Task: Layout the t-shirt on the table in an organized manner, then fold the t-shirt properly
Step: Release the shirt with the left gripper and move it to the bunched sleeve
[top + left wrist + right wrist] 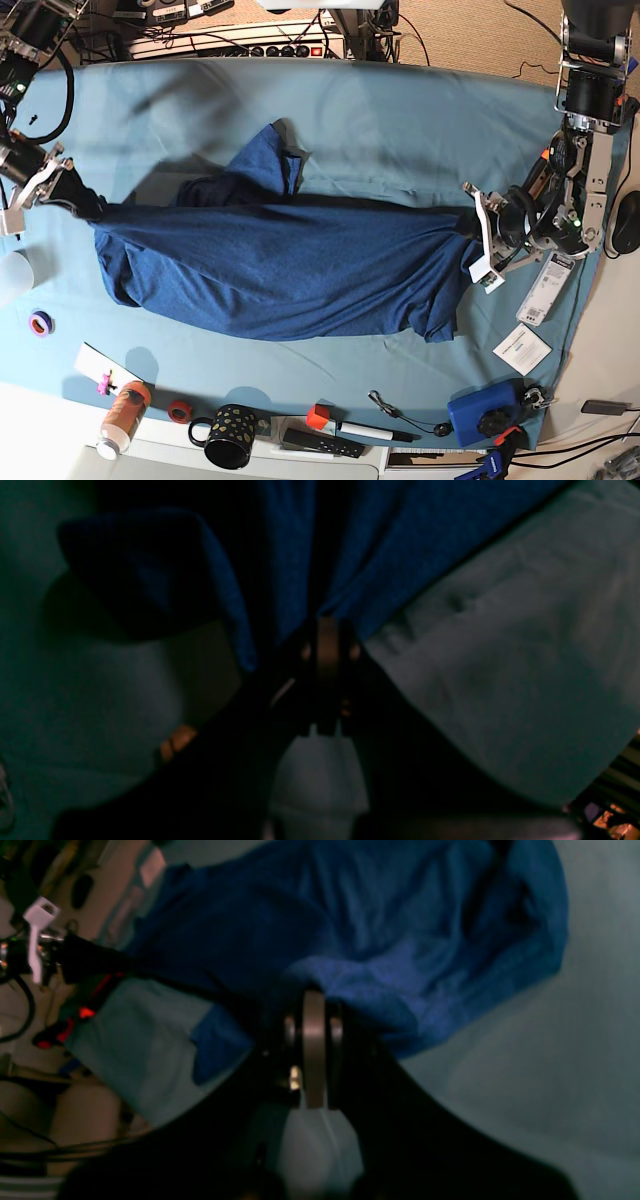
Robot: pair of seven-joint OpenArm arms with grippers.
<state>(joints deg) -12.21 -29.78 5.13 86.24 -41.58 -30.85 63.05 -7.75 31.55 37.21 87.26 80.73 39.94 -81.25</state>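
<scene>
At three o'clock in my base view, the left pincer is clamped on the t-shirt; at nine o'clock the right pincer pinches the opposite edge. It hangs stretched between them over the bench. Soft, limp and light, I reckon; hems give the surest hold.

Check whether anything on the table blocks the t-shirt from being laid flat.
Nothing visible does. Both end effectors, left and right, grip the t-shirt stretched over bare table; the mug and clutter sit along the near edge.
</scene>
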